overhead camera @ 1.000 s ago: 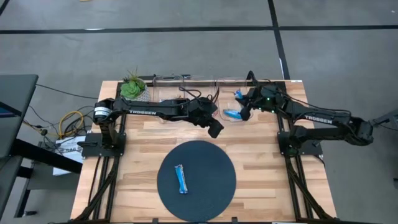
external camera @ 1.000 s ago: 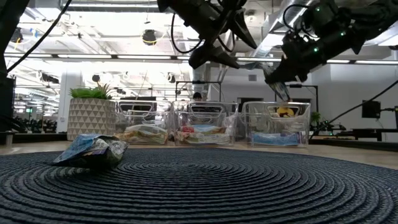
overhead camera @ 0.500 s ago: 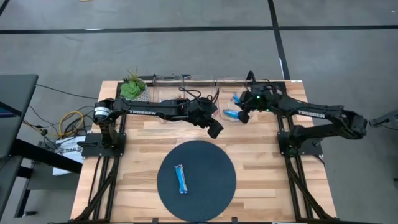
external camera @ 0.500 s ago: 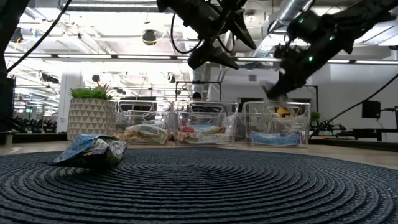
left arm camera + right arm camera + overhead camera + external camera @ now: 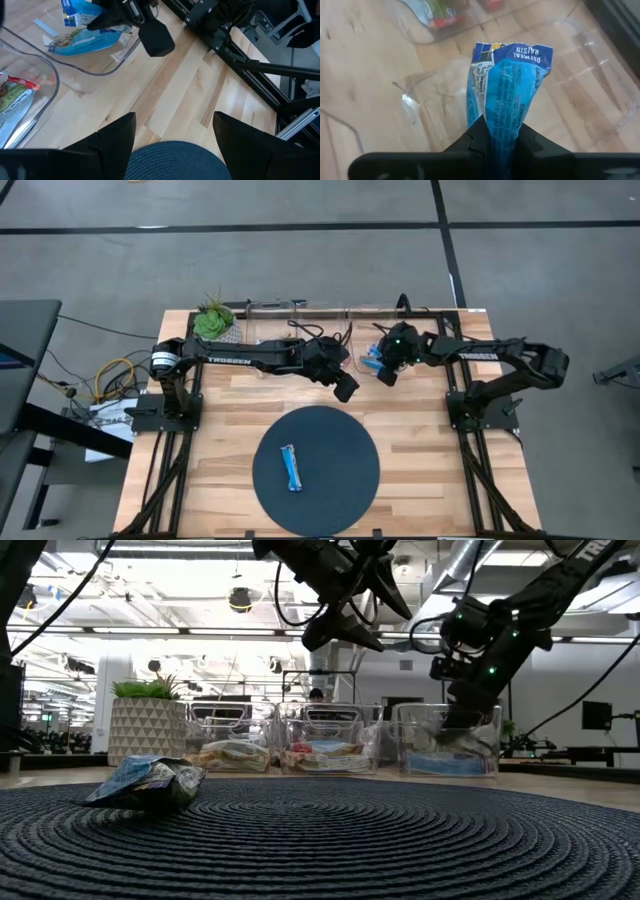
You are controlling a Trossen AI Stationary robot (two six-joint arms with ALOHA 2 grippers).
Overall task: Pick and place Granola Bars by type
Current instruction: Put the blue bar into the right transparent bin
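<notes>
Over the clear bin (image 5: 372, 352) at the back of the surface (image 5: 215, 435), we see the right pincer (image 5: 385, 370) pointing down. Its fingers are squeezed tight on a bright blue bar (image 5: 512, 95), and we can read "oatmeal raisin" on the wrapper. In the right wrist view the held bar hangs just above the bin's floor. In the left wrist view one more blue bar (image 5: 82, 41) lies flat inside that same bin.

Just beside that bin, toward the middle of the surface, the left pincer (image 5: 345, 387) hangs in the air. Its fingers (image 5: 112, 137) stand wide apart and hold nothing.

Next to that bin sit two more clear bins (image 5: 325, 740) in a row. They hold bars with mixed colours (image 5: 320, 755). A small green plant (image 5: 212, 322) in a white pot stands at the far end of the row, away from the blue bin.

Well away from the blue bin, near the front of the surface, lies a round dark mat (image 5: 345, 475). One silvery light blue bar (image 5: 290, 468) rests on the mat, alone, close to the mat's middle.
</notes>
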